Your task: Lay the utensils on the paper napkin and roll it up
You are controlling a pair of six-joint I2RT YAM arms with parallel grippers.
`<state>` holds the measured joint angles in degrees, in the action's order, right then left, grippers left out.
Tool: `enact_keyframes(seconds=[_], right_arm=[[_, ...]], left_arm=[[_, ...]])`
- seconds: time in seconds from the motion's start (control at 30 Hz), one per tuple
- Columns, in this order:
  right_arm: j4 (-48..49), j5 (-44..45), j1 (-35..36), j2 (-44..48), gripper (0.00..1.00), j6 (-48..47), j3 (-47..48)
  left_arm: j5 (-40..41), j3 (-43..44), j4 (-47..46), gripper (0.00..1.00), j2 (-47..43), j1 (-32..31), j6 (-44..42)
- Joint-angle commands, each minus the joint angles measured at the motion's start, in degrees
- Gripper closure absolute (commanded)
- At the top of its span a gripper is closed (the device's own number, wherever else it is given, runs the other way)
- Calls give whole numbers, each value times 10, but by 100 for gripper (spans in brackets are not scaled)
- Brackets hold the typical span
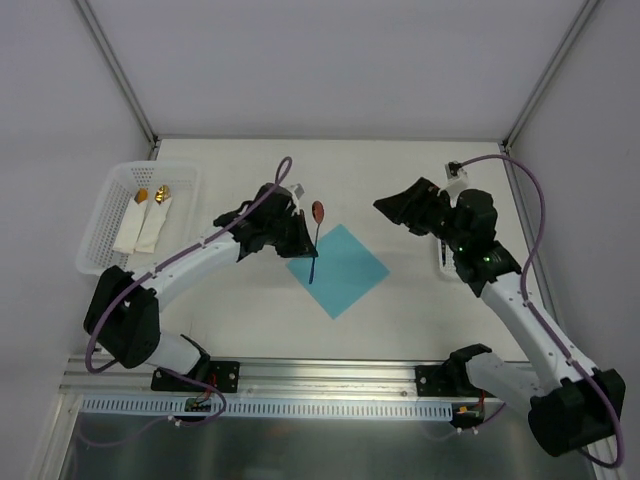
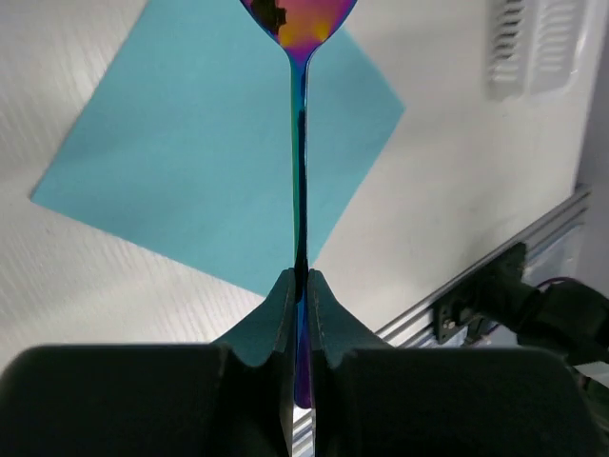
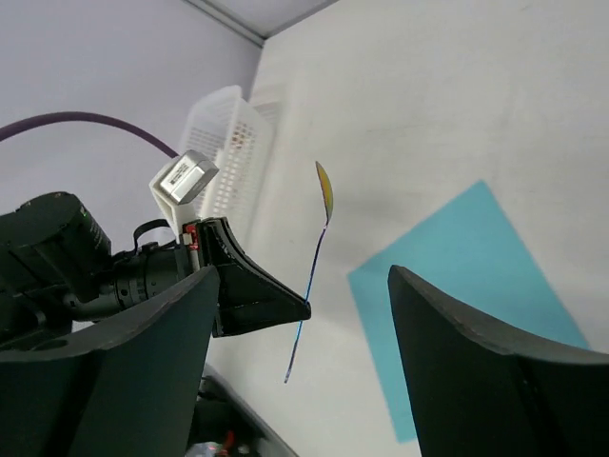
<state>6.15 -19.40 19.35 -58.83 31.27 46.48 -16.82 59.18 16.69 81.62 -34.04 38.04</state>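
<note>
Our left fingers (image 2: 276,319) clamp the stiff iridescent-purple metal spoon (image 2: 300,143) by its handle (slippery, we judge); right fingers (image 3: 476,371) gape empty.

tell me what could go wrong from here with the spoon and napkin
The left gripper pinches the spoon by its thin handle alone, so it may swivel or slip. The spoon hangs over a corner of the napkin with its bowl past the edge; released here, it may land partly off the paper. The napkin lies loose and the open right gripper is off to the side, so contact could drag it.
</note>
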Motion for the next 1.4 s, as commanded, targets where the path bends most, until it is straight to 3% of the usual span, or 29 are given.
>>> enact_keyframes(seconds=[0.0, 0.23, 0.77, 1.37], right_arm=[[-211, 89, -2, 53, 23, -147, 33], [-286, 139, -4, 112, 1, -166, 11], [-323, 137, -4, 100, 1, -227, 5], [-323, 138, -5, 93, 1, -243, -4]], left_arm=[[93, 46, 46, 100, 50, -37, 3], [192, 171, 144, 100, 190, -70, -24], [247, 290, 185, 100, 336, -131, 7], [255, 319, 201, 100, 368, -132, 22]])
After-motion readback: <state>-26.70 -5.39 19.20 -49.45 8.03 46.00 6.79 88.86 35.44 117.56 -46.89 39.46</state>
